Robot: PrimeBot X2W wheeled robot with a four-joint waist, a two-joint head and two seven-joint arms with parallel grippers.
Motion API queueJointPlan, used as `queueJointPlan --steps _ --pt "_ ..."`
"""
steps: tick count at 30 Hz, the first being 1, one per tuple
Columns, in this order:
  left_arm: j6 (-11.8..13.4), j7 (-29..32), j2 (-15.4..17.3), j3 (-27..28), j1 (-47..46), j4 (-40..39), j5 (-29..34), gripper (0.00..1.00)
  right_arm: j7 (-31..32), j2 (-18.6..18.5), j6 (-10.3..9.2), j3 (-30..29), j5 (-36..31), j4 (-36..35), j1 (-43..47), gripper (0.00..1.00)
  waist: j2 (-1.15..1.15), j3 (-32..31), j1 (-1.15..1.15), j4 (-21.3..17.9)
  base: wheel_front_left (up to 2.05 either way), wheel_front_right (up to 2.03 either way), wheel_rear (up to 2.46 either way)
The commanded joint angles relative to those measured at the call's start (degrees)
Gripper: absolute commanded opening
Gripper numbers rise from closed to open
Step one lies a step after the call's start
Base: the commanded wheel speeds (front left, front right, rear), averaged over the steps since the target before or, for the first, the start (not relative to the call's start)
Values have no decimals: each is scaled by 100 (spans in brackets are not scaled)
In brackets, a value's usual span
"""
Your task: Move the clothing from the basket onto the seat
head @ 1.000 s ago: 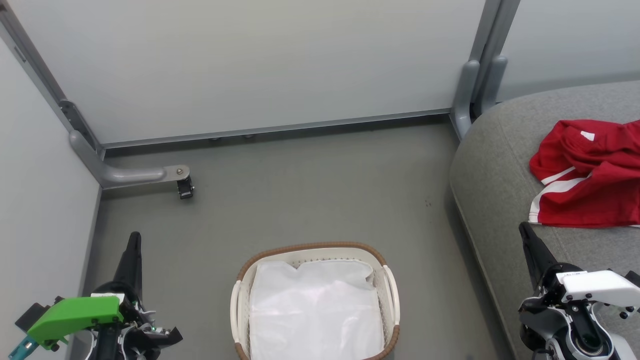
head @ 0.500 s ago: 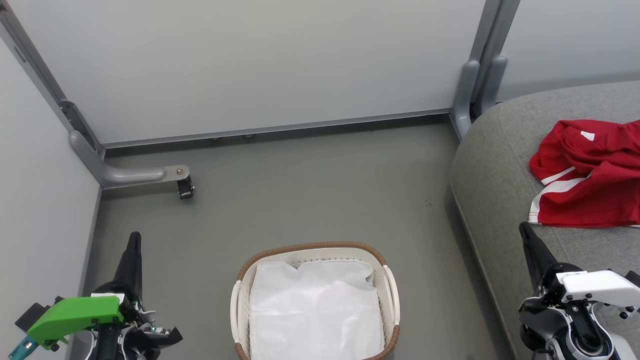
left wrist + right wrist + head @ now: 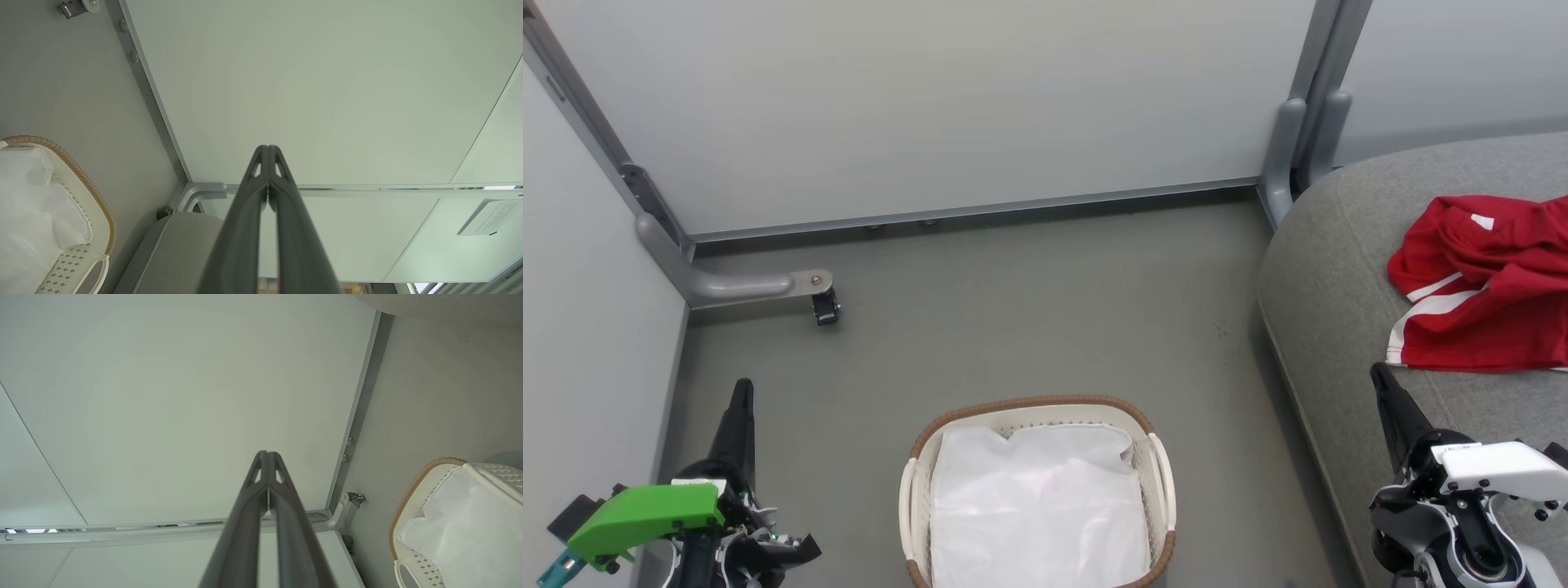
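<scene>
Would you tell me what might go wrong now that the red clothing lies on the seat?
The right gripper, jaws shut, points toward the striped hem of the clothing; a forward move might snag and drag it off the seat. The basket holds a white liner that might be mistaken for laundry. The clothing runs past the head view's right edge, so its far side is unchecked.

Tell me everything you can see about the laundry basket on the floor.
The basket is a small rounded-rectangular white tub of perforated plastic with a brown woven rim and white side handles. It stands upright on the grey floor, apart from the seat. A crumpled white liner covers its inside; nothing red shows in it. Its near edge is cut off in the head view.
</scene>
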Motion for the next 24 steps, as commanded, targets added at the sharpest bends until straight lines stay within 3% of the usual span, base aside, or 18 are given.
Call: queueJointPlan --steps 1,24 --pt "-28 28 36 9 -57 -9 -18 0 17 -34 0 -7 24 -23 60 0 0 0 0 0 0 0 0" --pt "-28 27 36 9 -57 -9 -18 0 16 -34 0 -6 24 -23 60 0 0 0 0 0 0 0 0"
